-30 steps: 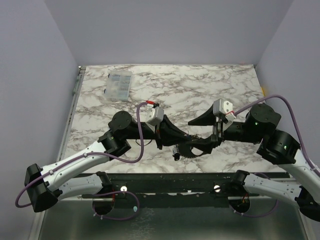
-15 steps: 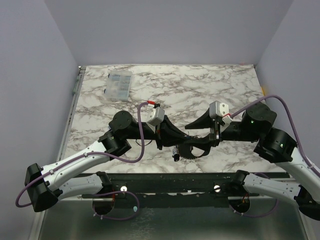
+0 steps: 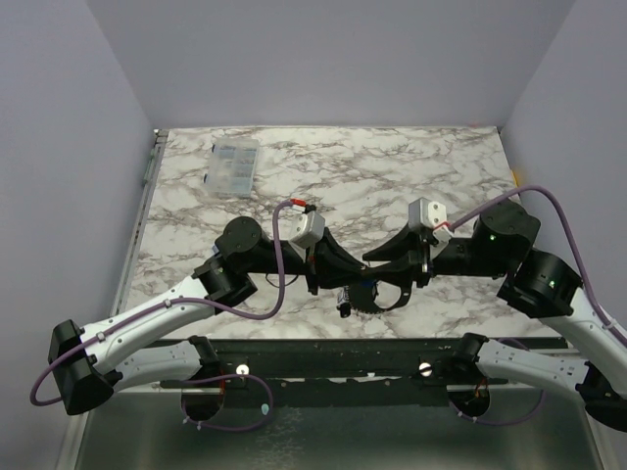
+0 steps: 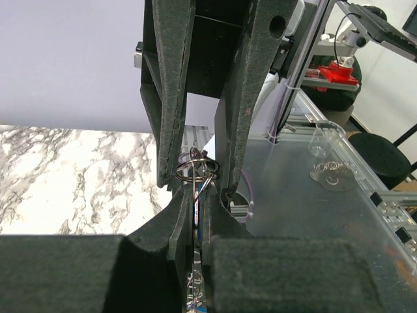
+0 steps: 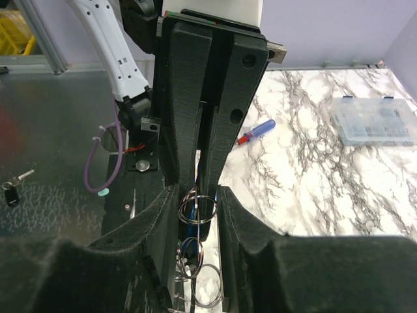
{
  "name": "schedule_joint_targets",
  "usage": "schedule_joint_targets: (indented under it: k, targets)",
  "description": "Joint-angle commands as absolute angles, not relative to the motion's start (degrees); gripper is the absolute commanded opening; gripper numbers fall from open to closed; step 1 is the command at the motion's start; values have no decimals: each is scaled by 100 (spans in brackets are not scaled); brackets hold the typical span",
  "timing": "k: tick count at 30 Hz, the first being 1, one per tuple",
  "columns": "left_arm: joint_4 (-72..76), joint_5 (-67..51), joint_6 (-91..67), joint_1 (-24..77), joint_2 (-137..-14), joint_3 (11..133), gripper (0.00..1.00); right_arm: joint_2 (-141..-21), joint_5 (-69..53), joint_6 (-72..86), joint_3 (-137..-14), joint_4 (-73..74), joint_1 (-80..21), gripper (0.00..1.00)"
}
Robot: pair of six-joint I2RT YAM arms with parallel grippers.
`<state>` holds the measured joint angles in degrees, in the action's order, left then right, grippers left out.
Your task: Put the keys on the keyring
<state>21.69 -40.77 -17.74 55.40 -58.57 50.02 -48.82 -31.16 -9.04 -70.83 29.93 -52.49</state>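
Both grippers meet above the table's front edge. My left gripper (image 3: 357,283) (image 4: 194,201) is shut on a thin flat key (image 4: 194,218) with a blue part, held edge-on. A grey metal keyring (image 5: 197,208) (image 4: 197,167) sits at that key's tip. It lies between the fingers of my right gripper (image 3: 390,286) (image 5: 197,199), and its rim touches both pads. More linked rings (image 5: 194,257) hang below it. A small bunch of keys (image 3: 344,300) dangles under the grippers.
A clear compartment box (image 3: 232,166) (image 5: 374,120) lies at the far left of the marble table (image 3: 411,166). A blue and red screwdriver (image 5: 257,130) lies on the table. A dark-headed key (image 5: 13,186) lies on the metal shelf below the front edge. A clear cup (image 4: 329,169) stands there with loose rings.
My right gripper has moved left and closed in on the left gripper's tips, its fingers now either side of the ring. The left arm hardly moved.
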Motion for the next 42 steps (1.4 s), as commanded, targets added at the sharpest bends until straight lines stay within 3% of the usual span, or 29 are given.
schedule_joint_targets:
  k: [1,15,20,31,42]
  targets:
    - [2215,-4013,-1602,5528,-5769,5247,0,-4922,-3011,-780,-7272,3116,-5265,23]
    - [1641,-3583,-835,5528,-5840,5438,0,-4756,-1413,1369,-6927,2390,-5265,11]
    - [1562,-3347,-652,5529,-5840,5451,0,-4814,-955,1887,-7073,2446,-5265,2]
    - [1498,-3047,-324,5528,-5785,5432,0,-5075,-258,2822,-7421,2896,-5265,1]
    - [1481,-2991,-141,5529,-5816,5447,0,-5218,-392,3159,-7471,2962,-5265,1]
